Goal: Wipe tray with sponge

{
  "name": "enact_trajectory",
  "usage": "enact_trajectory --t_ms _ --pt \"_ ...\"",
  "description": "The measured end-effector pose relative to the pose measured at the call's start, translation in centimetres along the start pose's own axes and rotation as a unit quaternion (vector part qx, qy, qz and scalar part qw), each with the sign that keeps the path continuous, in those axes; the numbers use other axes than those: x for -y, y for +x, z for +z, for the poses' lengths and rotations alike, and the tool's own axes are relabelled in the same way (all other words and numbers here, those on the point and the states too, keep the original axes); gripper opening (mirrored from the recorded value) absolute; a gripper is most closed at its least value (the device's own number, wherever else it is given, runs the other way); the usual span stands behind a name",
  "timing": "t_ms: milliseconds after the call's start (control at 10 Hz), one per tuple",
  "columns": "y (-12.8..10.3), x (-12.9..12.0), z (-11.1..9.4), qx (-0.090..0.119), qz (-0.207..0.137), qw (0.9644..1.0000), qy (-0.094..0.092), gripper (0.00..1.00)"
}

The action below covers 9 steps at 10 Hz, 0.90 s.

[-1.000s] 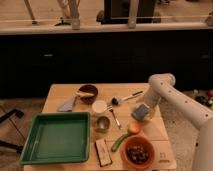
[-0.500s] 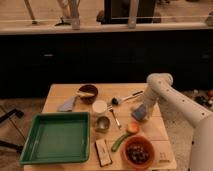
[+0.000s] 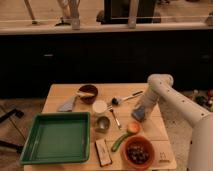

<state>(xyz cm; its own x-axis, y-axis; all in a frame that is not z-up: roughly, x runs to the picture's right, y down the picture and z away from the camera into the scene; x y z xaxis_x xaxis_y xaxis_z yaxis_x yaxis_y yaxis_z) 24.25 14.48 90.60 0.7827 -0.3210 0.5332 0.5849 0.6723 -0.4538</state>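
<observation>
Your gripper (image 3: 143, 106) sits low at the right side of the tabletop (image 3: 65, 92), right down on the blue sponge (image 3: 138, 116), with the arm reaching in from the right edge. Whether it's clamped on the sponge, you cannot tell from here. The green tray (image 3: 57, 140) waits at the front left, well apart, so the sponge needs securing first, then carrying across.

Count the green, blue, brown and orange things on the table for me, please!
Green: 2, the tray and a long green vegetable
Blue: 2, the sponge and a grey-blue cloth
Brown: 2, the back bowl and the front bowl
Orange: 1, a round fruit
Total: 7
The gripper is at the sponge, on the right of the table.
</observation>
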Motion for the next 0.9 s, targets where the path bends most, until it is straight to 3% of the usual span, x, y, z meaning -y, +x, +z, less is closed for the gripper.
enact_trajectory --t_ms 400,500,900 --pt "-0.3 -0.6 0.2 0.008 0.0 0.9999 -0.006 0.05" --pt "-0.4 -0.8 0.3 0.01 -0.001 0.9999 -0.008 0.01" --pt "-1.0 -1.4 0.1 0.012 -0.006 0.9998 -0.013 0.0"
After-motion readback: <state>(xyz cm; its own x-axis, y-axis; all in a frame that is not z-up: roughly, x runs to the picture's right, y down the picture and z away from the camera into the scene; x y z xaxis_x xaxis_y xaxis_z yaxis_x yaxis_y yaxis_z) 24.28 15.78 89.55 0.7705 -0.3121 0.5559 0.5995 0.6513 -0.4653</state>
